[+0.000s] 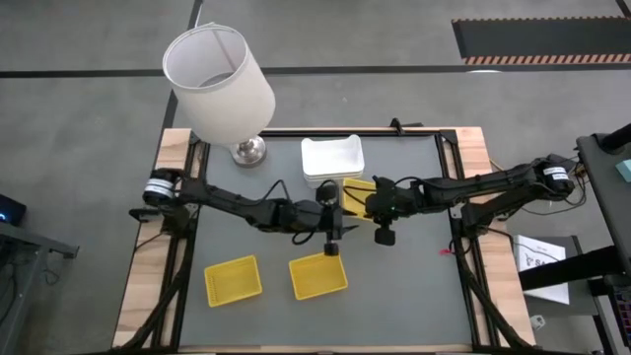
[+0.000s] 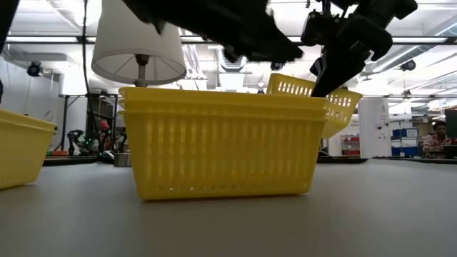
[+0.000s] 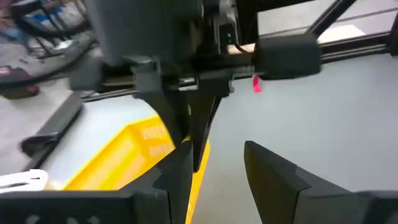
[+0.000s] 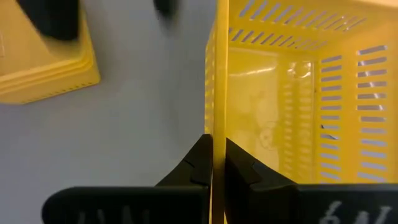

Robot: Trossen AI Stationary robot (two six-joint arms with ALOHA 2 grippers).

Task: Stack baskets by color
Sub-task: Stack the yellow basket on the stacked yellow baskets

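Note:
My right gripper (image 4: 212, 163) is shut on a yellow basket (image 1: 359, 186) that hangs tilted above the table's middle, just in front of a stack of white baskets (image 1: 332, 161). In the low view this basket (image 2: 335, 106) shows behind a nearer one. Two more yellow baskets (image 1: 233, 279) (image 1: 317, 275) stand on their bottoms near the front edge. My left gripper (image 3: 217, 180) is open and holds nothing. It points at the held basket (image 3: 134, 158) and at the right gripper's fingers from the table's left. My right gripper pinches one side wall of the yellow basket at its rim (image 4: 219, 112), one finger inside the basket and one outside. The fingers (image 3: 194, 134) slant down onto the wall from the table's right. The basket hangs tilted and clear of the table.
A large white lampshade on a chrome base (image 1: 219, 74) stands at the far left corner. A black frame (image 1: 449, 168) rims the grey mat. Bare mat lies to the right of the front baskets.

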